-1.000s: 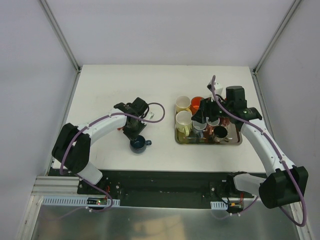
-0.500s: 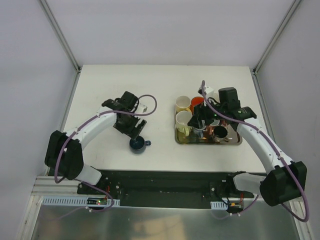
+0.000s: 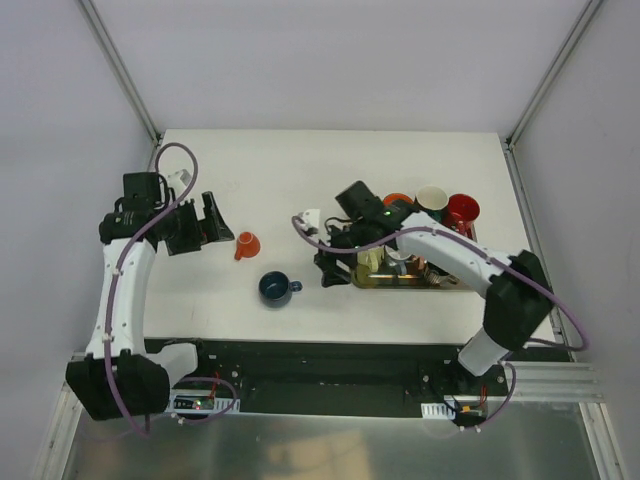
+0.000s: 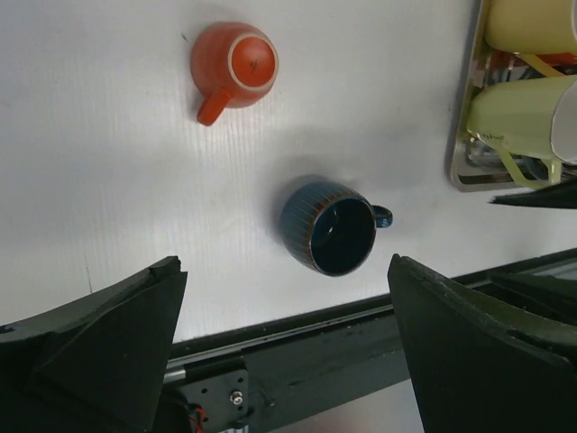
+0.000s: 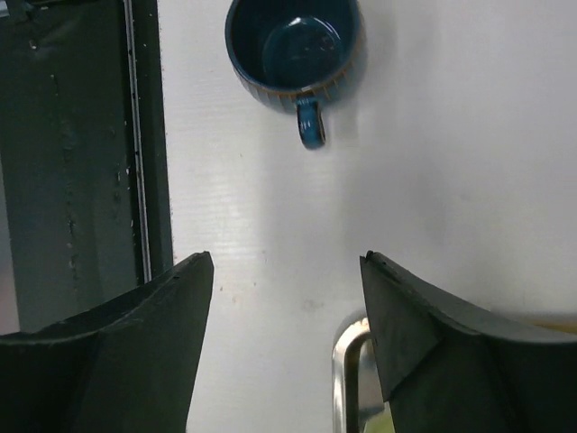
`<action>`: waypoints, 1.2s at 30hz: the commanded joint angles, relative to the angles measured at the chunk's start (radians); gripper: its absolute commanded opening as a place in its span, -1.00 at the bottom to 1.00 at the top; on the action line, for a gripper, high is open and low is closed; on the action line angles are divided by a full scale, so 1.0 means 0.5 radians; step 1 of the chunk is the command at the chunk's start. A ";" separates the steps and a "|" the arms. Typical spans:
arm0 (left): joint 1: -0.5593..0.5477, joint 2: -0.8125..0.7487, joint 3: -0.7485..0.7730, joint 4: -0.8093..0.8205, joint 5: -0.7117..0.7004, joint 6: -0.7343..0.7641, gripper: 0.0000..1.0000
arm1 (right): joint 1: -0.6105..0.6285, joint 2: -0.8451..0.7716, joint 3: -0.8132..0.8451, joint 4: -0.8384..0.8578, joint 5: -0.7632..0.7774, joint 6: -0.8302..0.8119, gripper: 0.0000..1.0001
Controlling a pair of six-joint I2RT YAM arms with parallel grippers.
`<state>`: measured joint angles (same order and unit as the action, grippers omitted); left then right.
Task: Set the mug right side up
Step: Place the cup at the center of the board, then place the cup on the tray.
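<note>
The counter [image 3: 330, 160] is a plain white top with pale walls on three sides and a metal post rising at each far corner. A black rail [image 3: 330, 362] runs along its near edge.

By the left edge, the left gripper [image 4: 281, 271] hangs above the top with its fingers wide apart, holding nothing.

Just right of it, an orange mug [image 3: 246, 244] sits upside down on bare counter, base up and handle toward the near-left. It is left of the middle, clear of both grippers.

A dark blue mug [image 3: 277, 288] stands right side up closer to the near edge, apart from the orange one, with its handle toward the right edge.

The right gripper [image 5: 284, 266] hovers around the middle of the counter, between the blue mug and a metal tray [image 3: 445, 285], its fingers spread and empty.

The tray lies toward the right edge. It carries several mugs, among them a yellow mug [image 4: 532, 23], a cream mug [image 3: 432, 198] and a red mug [image 3: 462, 210].
</note>
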<state>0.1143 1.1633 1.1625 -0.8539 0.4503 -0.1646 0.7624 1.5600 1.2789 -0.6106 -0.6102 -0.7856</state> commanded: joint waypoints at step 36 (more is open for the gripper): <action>0.367 -0.480 -0.267 -0.022 0.017 -0.275 0.98 | 0.418 0.541 0.382 0.212 0.472 -0.358 -1.00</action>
<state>0.2836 0.9253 1.0359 -0.8707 0.4923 -0.3290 1.0027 2.0174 1.5139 -0.4915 -0.3683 -0.9623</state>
